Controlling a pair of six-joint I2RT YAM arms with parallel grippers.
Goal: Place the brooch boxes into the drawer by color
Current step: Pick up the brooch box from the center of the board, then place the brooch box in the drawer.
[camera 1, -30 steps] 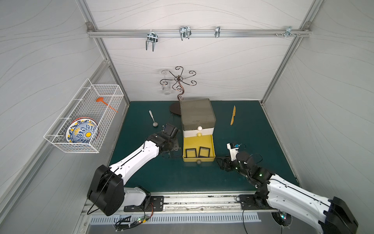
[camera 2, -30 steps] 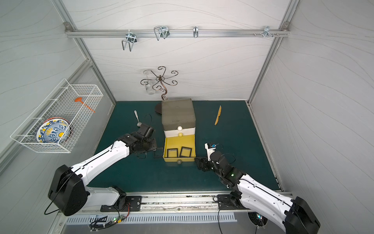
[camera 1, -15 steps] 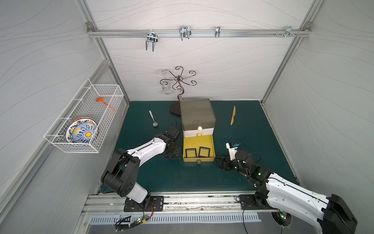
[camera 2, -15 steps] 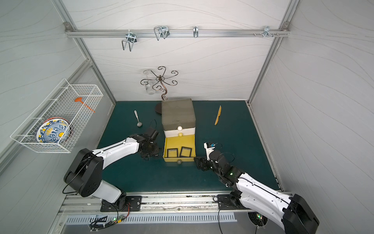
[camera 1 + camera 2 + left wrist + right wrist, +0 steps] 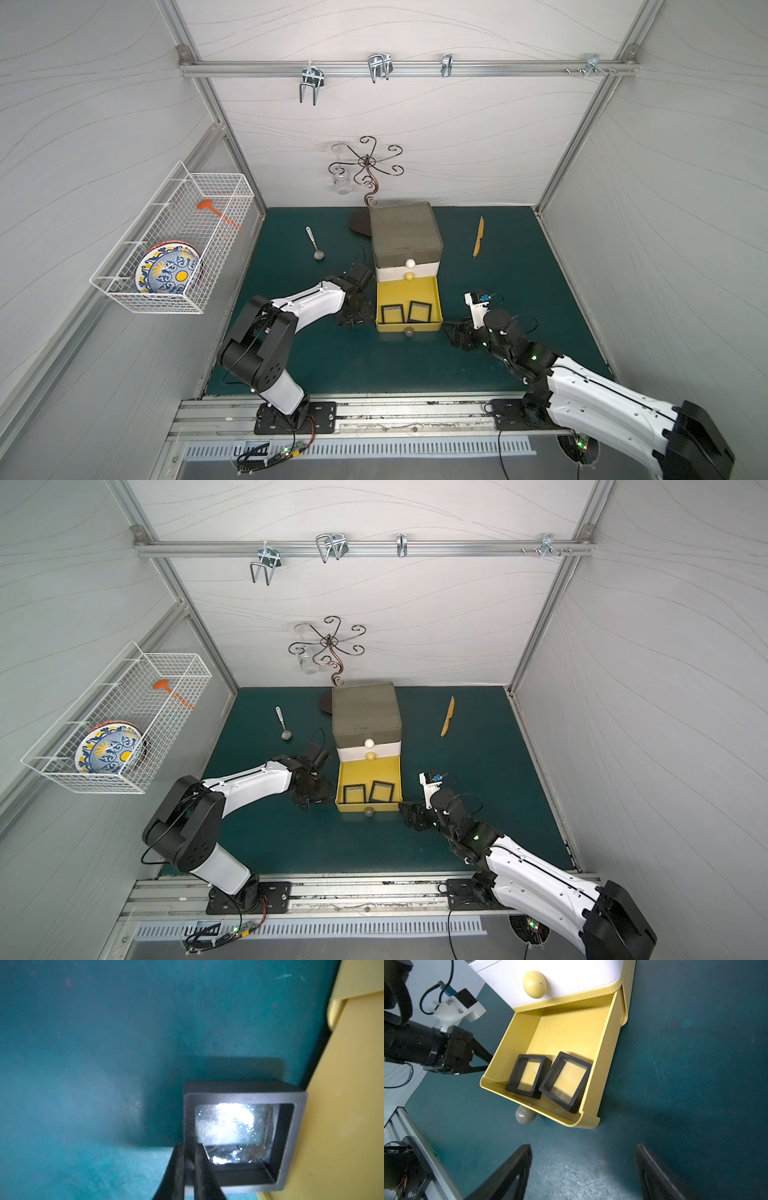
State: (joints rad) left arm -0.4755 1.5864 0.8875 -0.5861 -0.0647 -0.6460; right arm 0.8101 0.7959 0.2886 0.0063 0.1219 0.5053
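The drawer (image 5: pixel 405 239) chest stands mid-mat with its yellow bottom tier (image 5: pixel 415 291) pulled out. Two black-rimmed brooch boxes (image 5: pixel 392 313) (image 5: pixel 419 311) lie in it, also seen in the right wrist view (image 5: pixel 527 1076) (image 5: pixel 566 1080). A third black brooch box (image 5: pixel 291 1136) rests on the mat against the yellow tier's outer left wall. My left gripper (image 5: pixel 189 1147) is shut on its rim and sits low beside the drawer (image 5: pixel 357 320). My right gripper (image 5: pixel 583 1147) is open and holds nothing, near the drawer's front right corner (image 5: pixel 451 332).
A spoon (image 5: pixel 314 245) lies left of the chest and a yellow knife (image 5: pixel 479 243) right of it. A scrolled metal stand (image 5: pixel 365 166) rises behind. A wire basket (image 5: pixel 174 249) with a plate hangs on the left wall. The yellow tier's grey knob (image 5: pixel 409 331) juts forward.
My left arm swung in and dropped low beside the drawer's left wall, then its jaws closed on the black box's rim. The right arm barely moved.
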